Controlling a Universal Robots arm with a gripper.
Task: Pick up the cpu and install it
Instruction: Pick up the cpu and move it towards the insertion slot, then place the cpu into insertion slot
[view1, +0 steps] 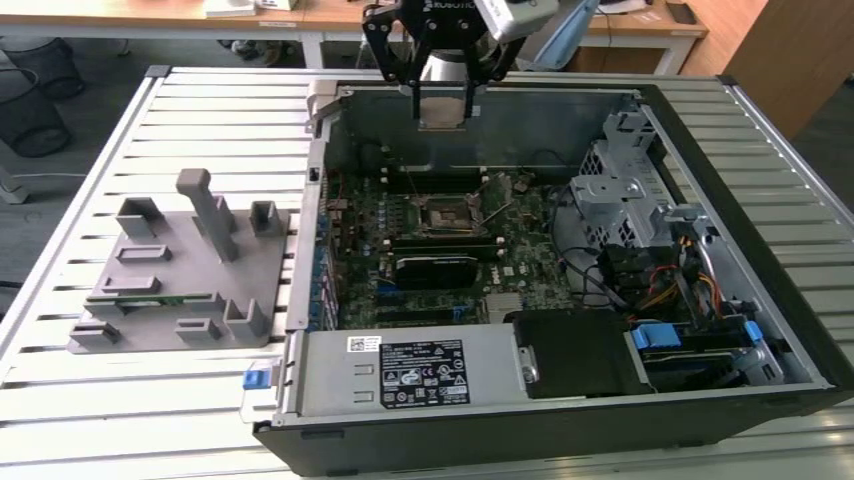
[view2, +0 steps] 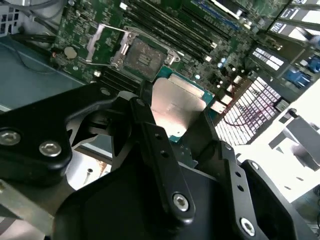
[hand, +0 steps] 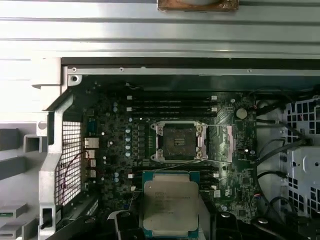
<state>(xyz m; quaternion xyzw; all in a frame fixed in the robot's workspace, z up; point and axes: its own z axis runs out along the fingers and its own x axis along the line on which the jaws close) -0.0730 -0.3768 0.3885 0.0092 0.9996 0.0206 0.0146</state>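
Gripping the cpu (hand: 170, 207) by its edges, the tool (view1: 443, 108) hangs above the open motherboard socket (hand: 178, 141); pick-up is done, seating is not.

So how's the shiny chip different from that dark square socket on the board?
The cpu has a shiny silver top; the socket is dark inside a metal frame. The cpu is held by the gripper; the socket sits on the motherboard, empty. Both are square.

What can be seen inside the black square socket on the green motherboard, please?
The socket lies open, ringed by a silver frame, with no chip inside. The silver-topped square cpu is held above in the gripper and covers the board beneath it.
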